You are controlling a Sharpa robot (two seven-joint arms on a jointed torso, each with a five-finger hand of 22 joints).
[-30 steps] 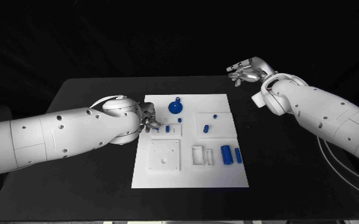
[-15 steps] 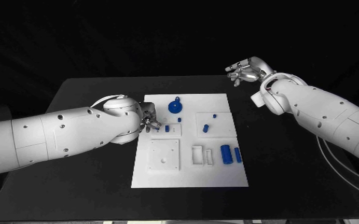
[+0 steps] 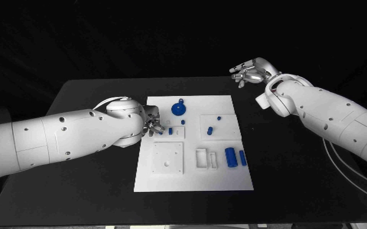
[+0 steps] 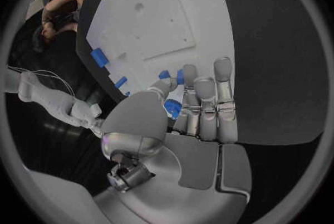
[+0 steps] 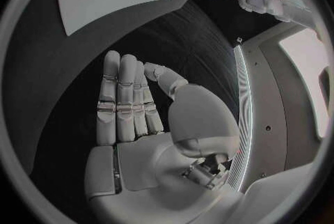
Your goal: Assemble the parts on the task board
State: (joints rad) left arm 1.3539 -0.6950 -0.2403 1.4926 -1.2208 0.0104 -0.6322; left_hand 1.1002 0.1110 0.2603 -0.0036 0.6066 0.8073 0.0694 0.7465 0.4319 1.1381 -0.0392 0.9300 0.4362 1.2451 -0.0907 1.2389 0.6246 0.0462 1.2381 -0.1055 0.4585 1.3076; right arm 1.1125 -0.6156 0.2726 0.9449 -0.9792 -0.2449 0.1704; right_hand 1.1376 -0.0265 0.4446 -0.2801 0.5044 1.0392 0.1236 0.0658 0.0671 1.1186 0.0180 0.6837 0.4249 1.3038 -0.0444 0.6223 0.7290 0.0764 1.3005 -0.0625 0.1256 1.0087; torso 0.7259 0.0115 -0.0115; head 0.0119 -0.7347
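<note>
Head view: nothing moved lately; left hand [image 3: 150,125] still pinches blue part [image 4: 172,107] over task board [image 3: 195,181], right hand [image 3: 251,72] empty, fingers apart.

1 task board [image 3: 191,178], 8 blue parts [image 3: 232,158], 2 robot hands [image 3: 150,126]

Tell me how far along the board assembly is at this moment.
Early to midway, as far as I can judge. Small blue pegs already stand in the raised blocks on the task board. In hand: the left hand pinches a small blue part at the board's left edge. Left: two blue cylinders lie loose near the board's right edge, and the blue disc lies at the far end. The right hand hovers empty off the board.
</note>
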